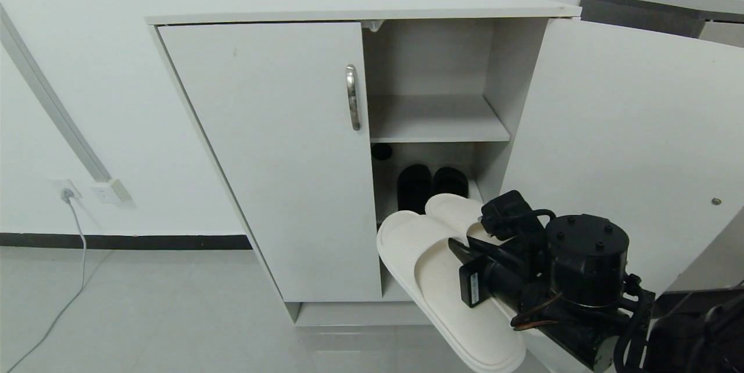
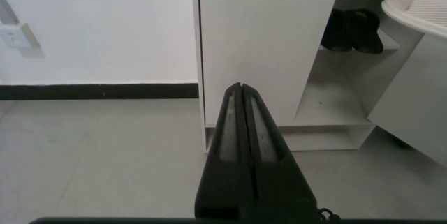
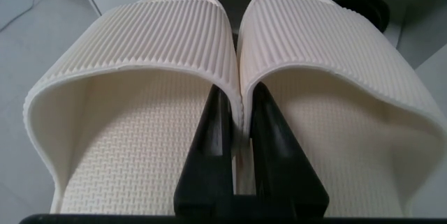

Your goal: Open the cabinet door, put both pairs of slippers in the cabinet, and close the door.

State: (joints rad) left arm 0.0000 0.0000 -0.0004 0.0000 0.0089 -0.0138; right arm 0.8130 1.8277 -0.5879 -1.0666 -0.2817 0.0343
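R end effector (image 3: 237, 105) clenched on inner edges of the white slippers (image 1: 430, 268): ribbed straps, pebbled footbeds, pair side by side just in front of the open cabinet (image 1: 261, 146). Flat right door (image 1: 616, 146) swung wide, left door shut w/ curved metal handle (image 1: 352, 97). Inside, black slippers (image 1: 430, 184) on lower shelf (image 2: 328, 105), prob. matte, too shadowed to tell. L end effector (image 2: 241, 88) pinched closed, empty, low over smooth grey floor (image 2: 105, 161).

The head camera looks forward and down over the right hand (image 1: 459, 248) at the cabinet (image 1: 261, 158). The left wrist camera sits low behind the left hand (image 2: 241, 91), facing the cabinet's base. The right wrist camera hugs the cream slippers (image 3: 140, 77). All share the black slippers (image 1: 431, 184) beyond.
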